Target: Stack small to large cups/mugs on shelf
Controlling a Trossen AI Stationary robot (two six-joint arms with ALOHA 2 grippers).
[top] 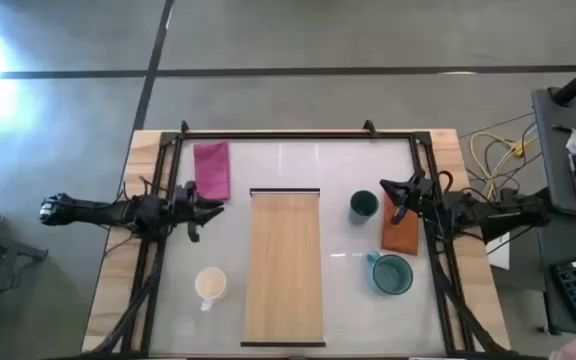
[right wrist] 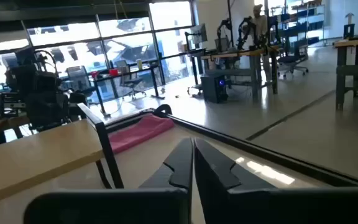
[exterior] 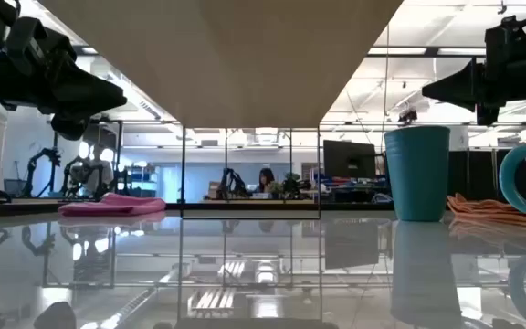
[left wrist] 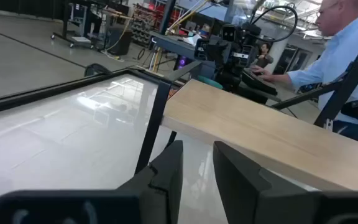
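The light-wood shelf [top: 284, 265] stands raised in the middle of the table. The cream-white mug [top: 210, 285] stands upright on the table left of it. The small dark green cup [top: 364, 205] and the teal mug [top: 392, 274] stand upright to its right. My left gripper [top: 213, 205] hovers between the magenta cloth and the shelf's far left corner, touching nothing; in the left wrist view its fingers [left wrist: 197, 168] stand a little open. My right gripper [top: 388, 187] hovers just right of the green cup, over the orange cloth; its fingers [right wrist: 192, 162] are shut.
A magenta cloth [top: 211, 168] lies at the far left of the table and an orange cloth [top: 400, 225] right of the green cup. A black frame [top: 298, 134] rims the table. A person [left wrist: 347, 56] sits beyond the right side. Bare tabletop shows around the cream mug.
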